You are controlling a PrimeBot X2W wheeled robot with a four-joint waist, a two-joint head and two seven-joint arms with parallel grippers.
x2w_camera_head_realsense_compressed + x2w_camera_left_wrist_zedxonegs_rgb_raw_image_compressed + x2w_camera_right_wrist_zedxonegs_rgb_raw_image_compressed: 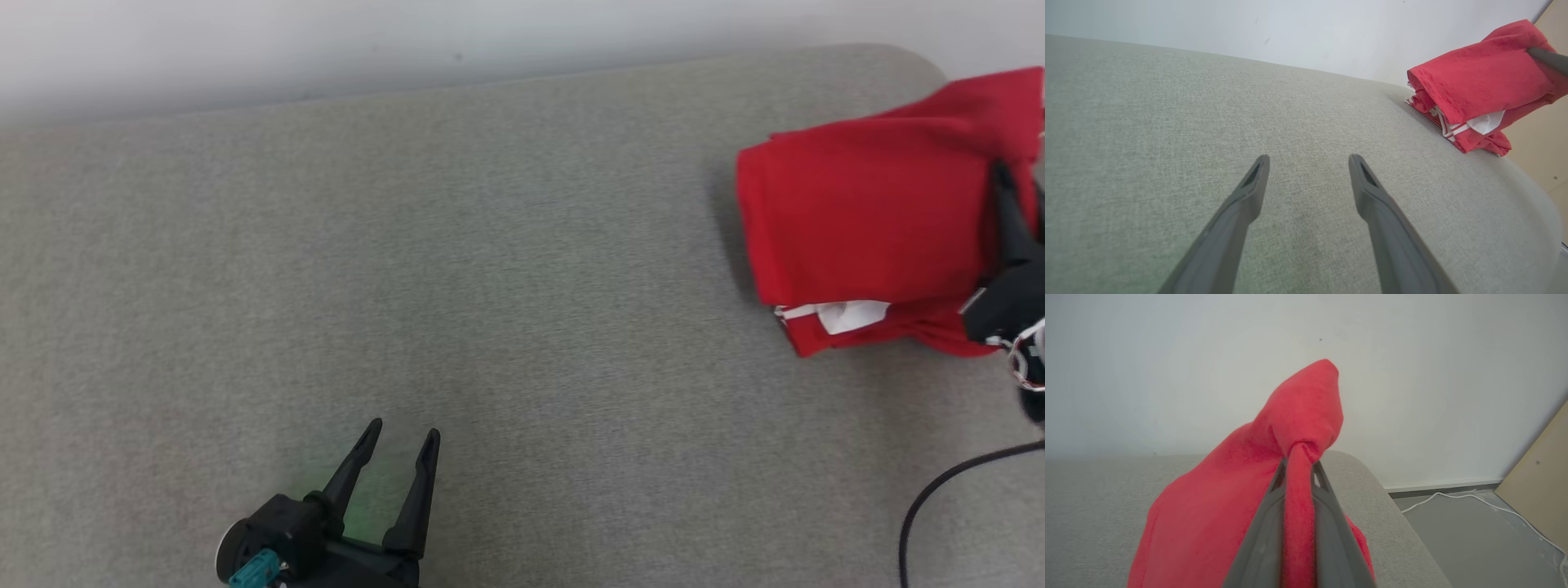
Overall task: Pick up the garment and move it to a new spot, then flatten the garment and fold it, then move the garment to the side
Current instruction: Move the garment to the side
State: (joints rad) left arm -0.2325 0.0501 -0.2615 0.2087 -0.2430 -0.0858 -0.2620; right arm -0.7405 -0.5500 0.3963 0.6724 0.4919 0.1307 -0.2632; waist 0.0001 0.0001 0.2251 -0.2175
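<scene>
- While its two dark fingers stand nearly together on a pinched ridge of red cloth, the right pincer [1299,462] grips the garment [1229,506]. A peak of fabric stands up just beyond the fingertips.
- Spreading from that grip toward the robot's left, the garment [865,220] appears as a folded red bundle. White stripes and a white label show at the edge nearer the robot. Seen from the left wrist, its underside rests on the grey cushion [490,286], close to the rounded end.
- Well apart from the right pincer, across a stretch of bare cushion, the left pincer [404,429] hangs over the cushion with fingers spread wide and nothing between them.
- Judging by the neat layers, the folding looks done and the last step is in hand: carrying the garment to the side.
- By that reading, the next move is to open the right pincer and let the garment go. The cushion's rounded end lies just past the pincer, which leaves little room that way before the bundle could slip off.
- No bin or basket holds the garment; it lies on open cushion.
- Farther out past the pincer are a pale wall [1167,375], a white cable [1453,496] on the floor and a leaning wooden panel [1539,486].
</scene>
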